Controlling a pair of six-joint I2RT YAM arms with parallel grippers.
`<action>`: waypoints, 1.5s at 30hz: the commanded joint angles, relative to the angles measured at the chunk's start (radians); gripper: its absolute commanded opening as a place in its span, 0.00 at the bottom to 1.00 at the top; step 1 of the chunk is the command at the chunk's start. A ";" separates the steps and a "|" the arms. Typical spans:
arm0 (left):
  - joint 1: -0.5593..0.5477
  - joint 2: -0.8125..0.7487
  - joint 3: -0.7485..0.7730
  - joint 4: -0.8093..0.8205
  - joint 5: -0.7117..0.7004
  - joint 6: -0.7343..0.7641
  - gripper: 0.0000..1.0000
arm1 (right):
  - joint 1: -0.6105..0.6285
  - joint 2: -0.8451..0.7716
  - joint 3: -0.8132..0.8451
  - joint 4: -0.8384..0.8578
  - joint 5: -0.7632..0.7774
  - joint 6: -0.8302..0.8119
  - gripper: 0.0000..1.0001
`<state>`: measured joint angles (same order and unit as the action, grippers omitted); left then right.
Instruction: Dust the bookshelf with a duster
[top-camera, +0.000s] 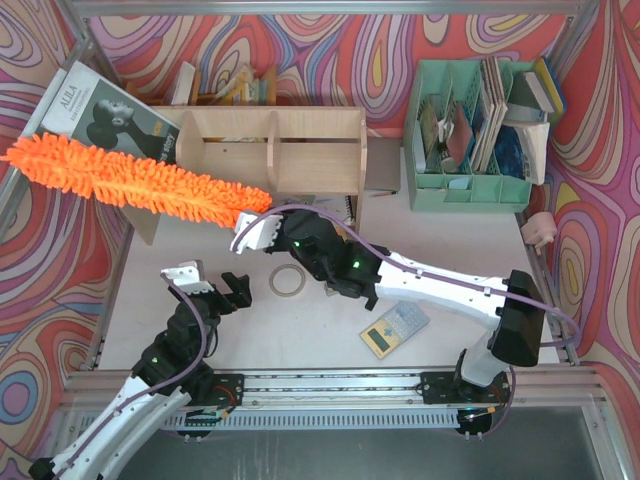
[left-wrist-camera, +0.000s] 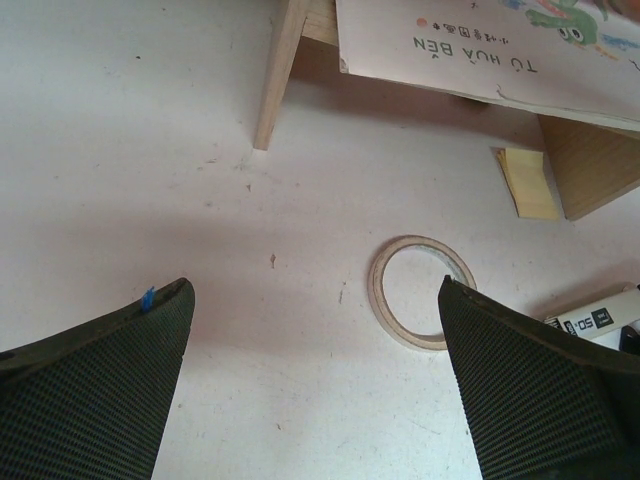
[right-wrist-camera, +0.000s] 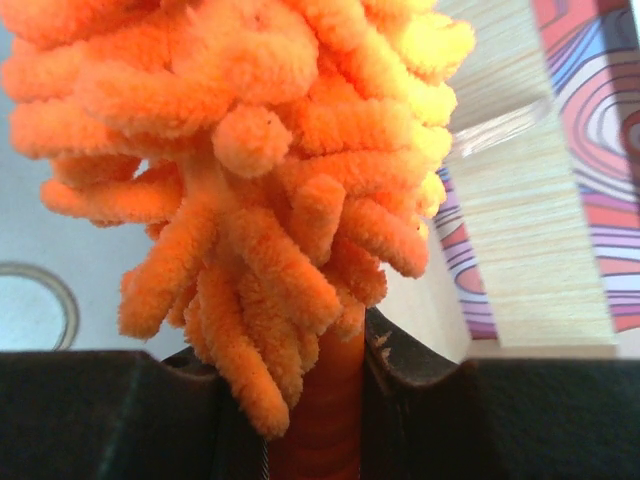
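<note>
The light plywood bookshelf (top-camera: 275, 150) stands at the back centre; its panel (right-wrist-camera: 530, 230) also shows in the right wrist view. The orange fluffy duster (top-camera: 130, 180) slants from the far left down to the shelf's front middle. My right gripper (top-camera: 262, 228) is shut on its handle just below the shaggy head (right-wrist-camera: 260, 150), and the stick sits between the jaws (right-wrist-camera: 325, 400). Lower on the left my left gripper (top-camera: 222, 288) hangs over the table, open with nothing between its fingers (left-wrist-camera: 315, 290).
A tape ring (top-camera: 286, 281) (left-wrist-camera: 420, 290) lies between the arms, and a calculator (top-camera: 394, 329) lies under the right arm. A mint-green organizer (top-camera: 470, 140) full of books stands at the back right. A magazine (top-camera: 115, 115) leans behind the duster. Yellow sticky notes (left-wrist-camera: 527, 183) lie beside the shelf foot.
</note>
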<state>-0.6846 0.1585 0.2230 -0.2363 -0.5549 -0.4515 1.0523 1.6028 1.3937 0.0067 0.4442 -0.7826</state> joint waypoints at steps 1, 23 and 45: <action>0.003 0.004 -0.013 0.020 -0.020 0.010 0.98 | -0.014 0.045 0.077 0.106 0.002 -0.095 0.00; 0.003 0.018 -0.010 0.022 -0.026 0.003 0.98 | -0.053 0.000 -0.063 0.011 0.087 -0.074 0.00; 0.003 0.032 -0.007 0.022 -0.030 0.001 0.98 | -0.038 0.030 0.105 0.042 0.013 -0.101 0.00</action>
<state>-0.6846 0.1940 0.2230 -0.2356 -0.5697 -0.4519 1.0153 1.6112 1.4235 -0.0593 0.4568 -0.8711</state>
